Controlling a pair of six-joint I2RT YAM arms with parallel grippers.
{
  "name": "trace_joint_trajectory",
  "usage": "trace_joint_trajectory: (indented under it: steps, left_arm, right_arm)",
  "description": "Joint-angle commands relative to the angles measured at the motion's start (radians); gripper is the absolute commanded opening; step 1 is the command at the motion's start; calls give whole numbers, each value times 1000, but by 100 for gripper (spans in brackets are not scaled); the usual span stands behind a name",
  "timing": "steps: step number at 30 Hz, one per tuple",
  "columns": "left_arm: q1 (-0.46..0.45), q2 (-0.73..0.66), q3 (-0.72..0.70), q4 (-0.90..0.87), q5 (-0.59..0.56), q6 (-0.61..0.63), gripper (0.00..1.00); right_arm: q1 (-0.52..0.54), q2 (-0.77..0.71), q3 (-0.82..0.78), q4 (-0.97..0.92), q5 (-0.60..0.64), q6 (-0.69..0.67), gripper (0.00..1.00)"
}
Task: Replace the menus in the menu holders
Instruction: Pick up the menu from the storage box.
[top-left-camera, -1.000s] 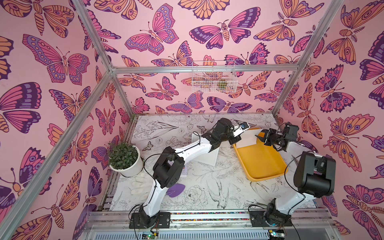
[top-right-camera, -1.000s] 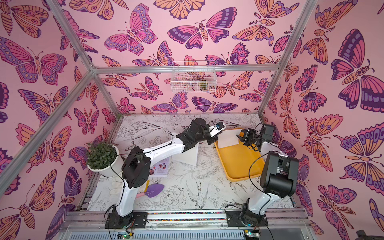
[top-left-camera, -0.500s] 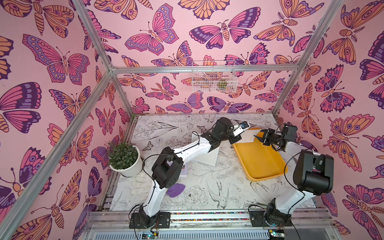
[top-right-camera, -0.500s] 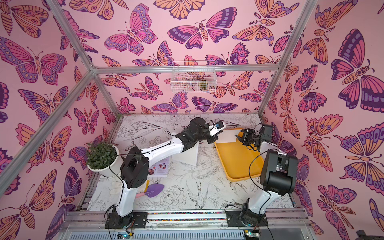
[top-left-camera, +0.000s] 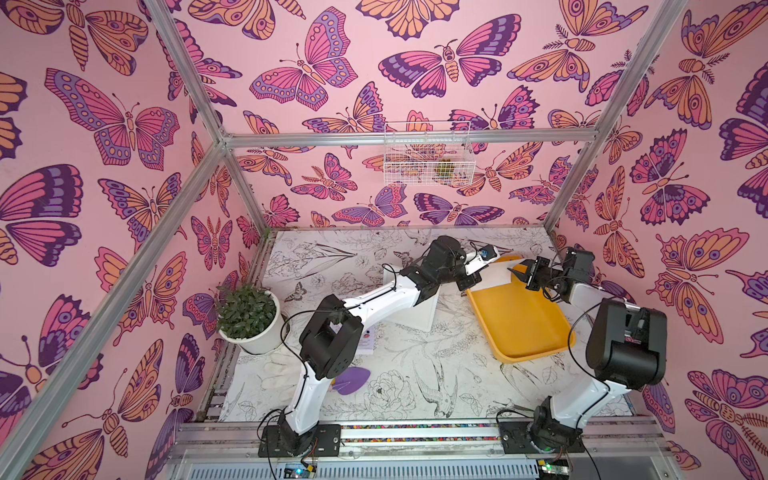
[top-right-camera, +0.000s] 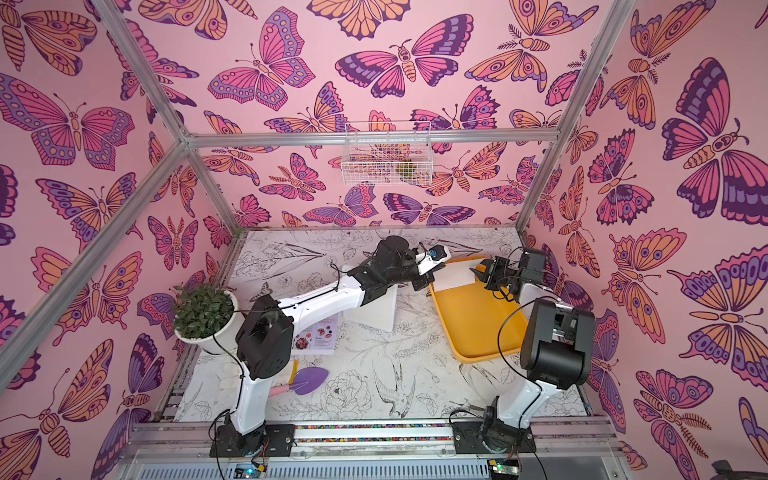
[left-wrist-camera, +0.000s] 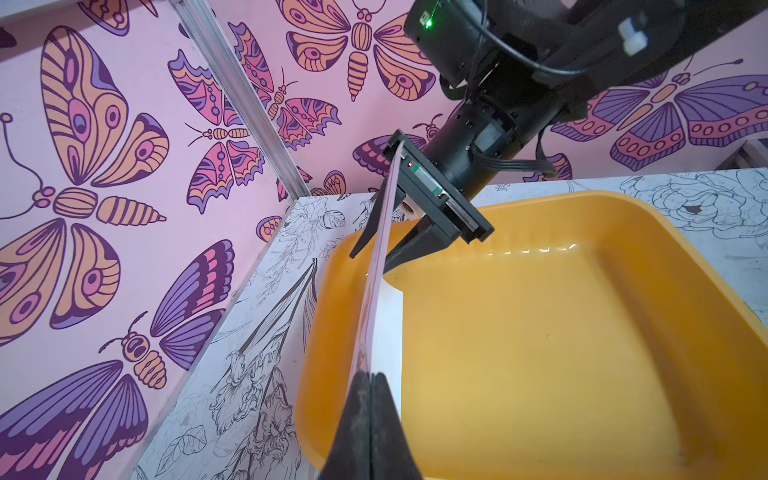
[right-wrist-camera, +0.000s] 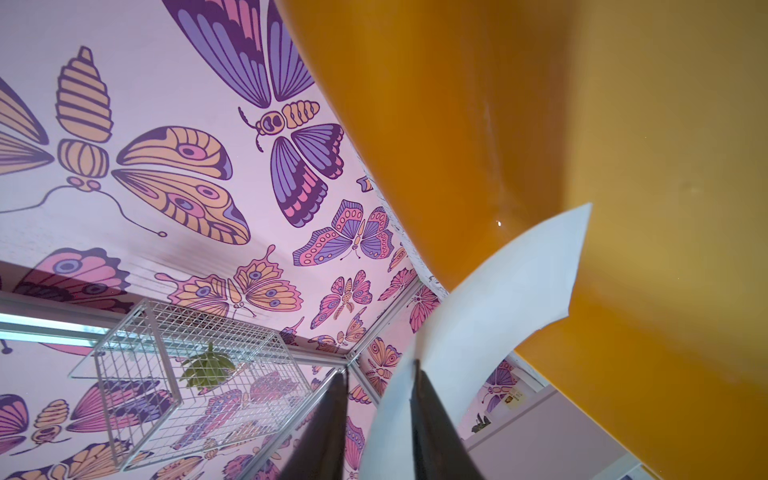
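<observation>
A menu (left-wrist-camera: 376, 270), pale pink on one face and white on the back, hangs edge-on over the yellow tray (left-wrist-camera: 540, 332). My left gripper (left-wrist-camera: 370, 376) is shut on its near edge. My right gripper (right-wrist-camera: 379, 368) straddles the far edge of that sheet (right-wrist-camera: 498, 291), jaws still apart, with the paper against one finger and a gap to the other. Both top views show the two grippers (top-left-camera: 469, 282) (top-left-camera: 515, 272) facing each other across the sheet (top-right-camera: 455, 278). The menu holder (top-left-camera: 415, 309) stands upright under my left arm. A second menu (top-right-camera: 318, 338) lies flat on the table.
The yellow tray (top-left-camera: 519, 324) fills the right of the table. A potted plant (top-left-camera: 249, 320) stands at the left edge. A purple trowel (top-right-camera: 309, 380) lies near the left arm's base. A wire basket (top-left-camera: 428, 153) hangs on the back wall.
My right gripper has shifted slightly left onto the sheet's edge and its jaws have narrowed around it. The left gripper has stayed shut on the menu.
</observation>
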Motion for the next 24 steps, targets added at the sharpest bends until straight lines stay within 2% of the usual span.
trace_joint_trajectory:
  steps: [1, 3, 11, 12, 15, 17, 20, 24]
  left_arm:
    - [12, -40, -20, 1, 3, 11, 0]
    - [12, -45, -26, 6, 3, 9, 0]
    - [13, -57, -56, 25, -19, 0, 0]
    - [12, -57, -58, 26, -27, -1, 6]
    - [12, -64, -80, 55, -72, -12, 42]
    - [12, -78, -104, 78, -91, -23, 56]
    - [12, -112, -134, 83, -85, -33, 66]
    - [13, -199, -194, 62, -33, -83, 69]
  right_arm:
    - [4, 11, 16, 12, -17, -7, 15]
    - [2, 11, 13, 17, -17, -5, 9]
    - [-1, 3, 13, 44, -19, 9, 5]
    - [-1, -3, 17, 40, -18, 3, 5]
    - [-9, -15, 32, 21, -20, -32, 4]
    - [-18, -28, 58, -51, -14, -97, 4]
    - [-24, -49, 111, -157, 14, -204, 2]
    - [-23, -77, 215, -276, 100, -372, 1]
